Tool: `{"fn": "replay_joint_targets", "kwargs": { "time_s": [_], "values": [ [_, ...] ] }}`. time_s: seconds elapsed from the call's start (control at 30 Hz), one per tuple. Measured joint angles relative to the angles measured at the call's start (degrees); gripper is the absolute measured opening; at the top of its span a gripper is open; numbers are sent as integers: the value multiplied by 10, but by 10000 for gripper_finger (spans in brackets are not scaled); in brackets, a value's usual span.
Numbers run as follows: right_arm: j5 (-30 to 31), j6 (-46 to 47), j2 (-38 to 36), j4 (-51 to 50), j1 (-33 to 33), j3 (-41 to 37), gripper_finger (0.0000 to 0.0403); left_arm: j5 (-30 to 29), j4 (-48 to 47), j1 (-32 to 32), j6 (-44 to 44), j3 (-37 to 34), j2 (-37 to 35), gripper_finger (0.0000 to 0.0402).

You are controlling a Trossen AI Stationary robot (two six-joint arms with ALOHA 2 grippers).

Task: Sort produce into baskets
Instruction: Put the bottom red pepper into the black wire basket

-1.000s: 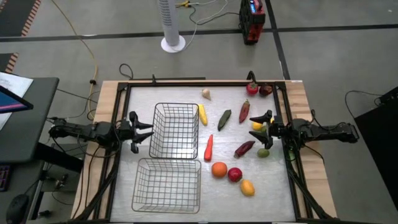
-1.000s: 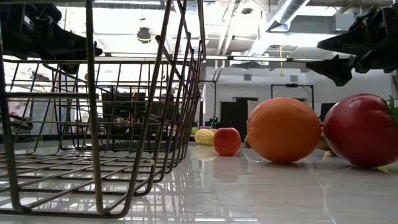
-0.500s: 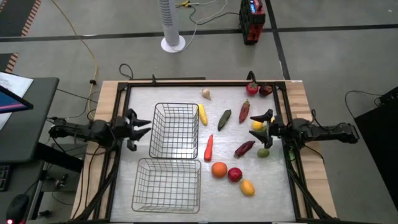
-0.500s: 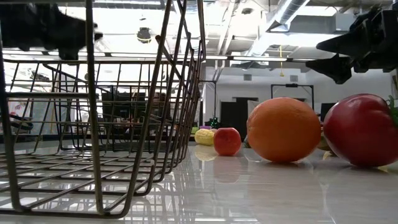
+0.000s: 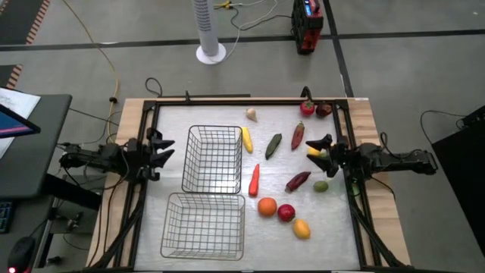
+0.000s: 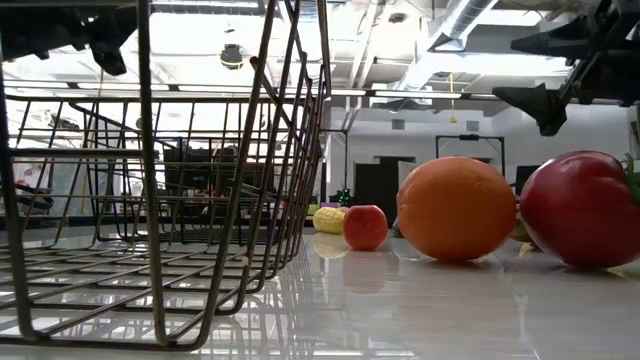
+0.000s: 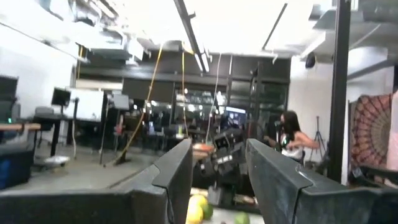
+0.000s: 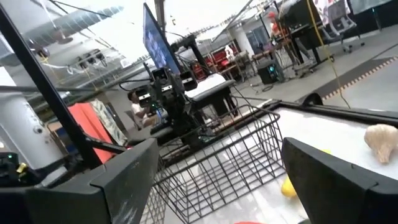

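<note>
Two wire-mesh baskets stand left of centre, the far basket (image 5: 214, 158) and the near basket (image 5: 203, 225); both hold nothing. The produce lies on the table to their right: a pale garlic (image 5: 251, 114), a yellow long piece (image 5: 246, 139), a red long piece (image 5: 255, 180), an orange (image 5: 267, 206), a red apple (image 5: 286, 213), a purple piece (image 5: 298, 181) and others. My left gripper (image 5: 163, 149) is open and empty at the table's left edge, left of the far basket. My right gripper (image 5: 324, 149) is open and empty above a small yellow piece (image 5: 313, 152) near the right edge.
A black frame rail (image 5: 242, 101) runs around the tabletop. A red tomato (image 5: 307, 108) and a dark red piece (image 5: 323, 110) lie in the far right corner. The low view shows the near basket's mesh (image 6: 150, 200) close up beside the orange (image 6: 457, 208). A person (image 7: 289, 137) is in the room beyond.
My left gripper has drawn back toward the table's left edge, away from the far basket, still open. My right gripper has risen a little over the yellow piece. The produce and the baskets have not moved.
</note>
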Motion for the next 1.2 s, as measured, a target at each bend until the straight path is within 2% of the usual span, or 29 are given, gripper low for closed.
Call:
{"fn": "replay_joint_targets", "kwargs": {
  "time_s": [0.1, 0.2, 0.4, 0.53, 0.7, 0.9, 1.03, 1.2],
  "values": [
    [16, -1, 0, 6, 0, 1, 368, 5, 22, 0, 7, 0, 0, 137],
    [57, -1, 0, 14, 0, 1, 368, 5, 34, 0, 23, 3, 0, 137],
    [124, -1, 0, 14, 0, 2, 368, -22, 34, 0, 47, 22, 0, 137],
    [147, 0, 0, -4, 0, 2, 368, -3, 37, 0, 60, 26, 0, 137],
    [136, 10, 0, -17, 0, 2, 368, -1, 40, 0, 52, 26, 0, 137],
    [108, -6, 3, -12, 0, 2, 368, 27, 39, 0, 47, 26, 0, 137],
    [61, -17, 10, 2, -15, 7, 366, 70, 37, 0, 80, 26, 0, 137],
    [58, -6, 56, -59, -44, 31, 342, 79, 24, 0, 113, 25, 0, 137]
  ]
}}
